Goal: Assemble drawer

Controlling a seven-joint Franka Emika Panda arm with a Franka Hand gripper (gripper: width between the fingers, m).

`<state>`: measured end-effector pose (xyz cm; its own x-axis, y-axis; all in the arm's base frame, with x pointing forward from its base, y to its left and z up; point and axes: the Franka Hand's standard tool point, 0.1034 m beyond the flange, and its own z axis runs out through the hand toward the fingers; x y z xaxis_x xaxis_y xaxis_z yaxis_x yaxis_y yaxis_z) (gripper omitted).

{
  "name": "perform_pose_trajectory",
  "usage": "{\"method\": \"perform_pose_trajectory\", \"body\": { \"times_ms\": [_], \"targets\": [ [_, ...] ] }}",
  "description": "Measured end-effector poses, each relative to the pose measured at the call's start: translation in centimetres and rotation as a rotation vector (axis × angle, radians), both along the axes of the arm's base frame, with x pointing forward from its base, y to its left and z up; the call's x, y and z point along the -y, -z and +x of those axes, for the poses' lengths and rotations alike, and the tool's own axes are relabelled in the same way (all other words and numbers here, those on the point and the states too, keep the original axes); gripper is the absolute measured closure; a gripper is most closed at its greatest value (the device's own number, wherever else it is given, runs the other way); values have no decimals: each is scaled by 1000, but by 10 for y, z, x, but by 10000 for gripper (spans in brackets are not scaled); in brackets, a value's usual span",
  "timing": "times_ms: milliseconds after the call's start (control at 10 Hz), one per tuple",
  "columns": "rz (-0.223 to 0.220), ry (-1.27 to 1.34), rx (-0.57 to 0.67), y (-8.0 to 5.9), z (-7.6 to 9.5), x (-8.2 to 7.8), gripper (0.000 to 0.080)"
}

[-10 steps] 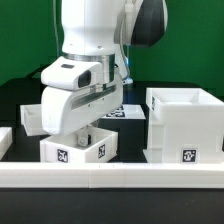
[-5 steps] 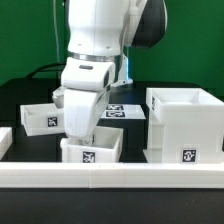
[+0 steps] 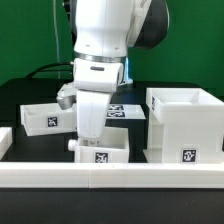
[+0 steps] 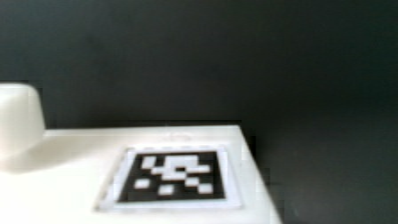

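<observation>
A small white tray with a tag on its front stands just behind the border wall. My gripper reaches straight down onto the tray's rim on the exterior view's left, and its fingertips are hidden by the hand and the tray. It appears shut on this tray. The wrist view shows the tray's tagged face close up against the black table. The large boxy case stands to the exterior view's right, a small gap from the tray. A second small tray sits behind, to the left.
The long low white border wall runs along the front. The marker board lies flat behind the arm. A small white piece shows at the exterior view's left edge.
The hand has turned about its upright axis and shifted to the exterior view's right. The small tray has moved with it towards the large case and turned its tag to the front.
</observation>
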<state>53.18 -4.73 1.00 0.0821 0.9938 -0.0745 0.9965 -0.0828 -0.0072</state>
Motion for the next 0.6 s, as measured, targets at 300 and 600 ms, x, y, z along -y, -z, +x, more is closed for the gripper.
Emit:
{"method": "perform_pose_trajectory", "body": {
  "times_ms": [300, 600],
  "targets": [
    [10, -2, 3, -2, 5, -19, 758],
    [10, 11, 52, -2, 8, -13, 758]
  ]
}}
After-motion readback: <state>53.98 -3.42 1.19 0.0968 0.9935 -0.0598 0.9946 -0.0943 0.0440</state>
